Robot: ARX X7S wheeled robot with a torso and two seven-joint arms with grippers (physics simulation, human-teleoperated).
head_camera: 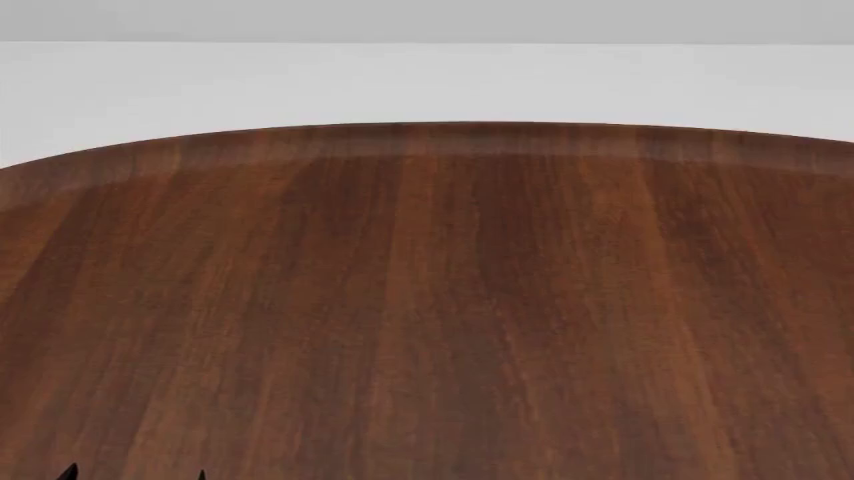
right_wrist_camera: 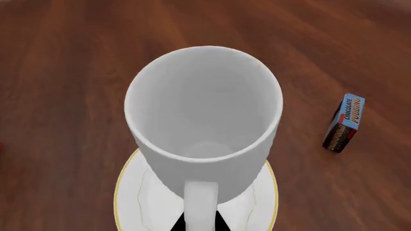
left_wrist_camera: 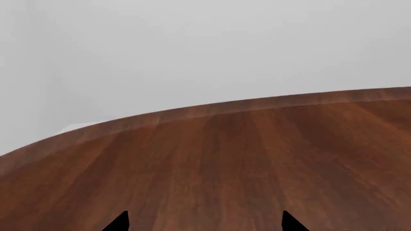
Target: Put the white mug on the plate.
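Observation:
In the right wrist view the white mug (right_wrist_camera: pixel 204 106) stands upright with its mouth toward the camera, directly over the plate (right_wrist_camera: pixel 132 197), a white dish with a thin gold rim. I cannot tell whether the mug's base touches the plate. My right gripper (right_wrist_camera: pixel 200 224) is shut on the mug's handle (right_wrist_camera: pixel 200 202), with a black fingertip on each side of it. My left gripper (left_wrist_camera: pixel 205 224) is open and empty over bare wood; its tips also show at the bottom left of the head view (head_camera: pixel 134 476). The mug and plate are out of the head view.
A small chocolate pudding box (right_wrist_camera: pixel 343 124) lies on the round wooden table (head_camera: pixel 427 300) beside the plate. A red sliver (right_wrist_camera: pixel 1 147) shows at the right wrist view's edge. The table's far curved edge (head_camera: pixel 427 130) meets a pale floor.

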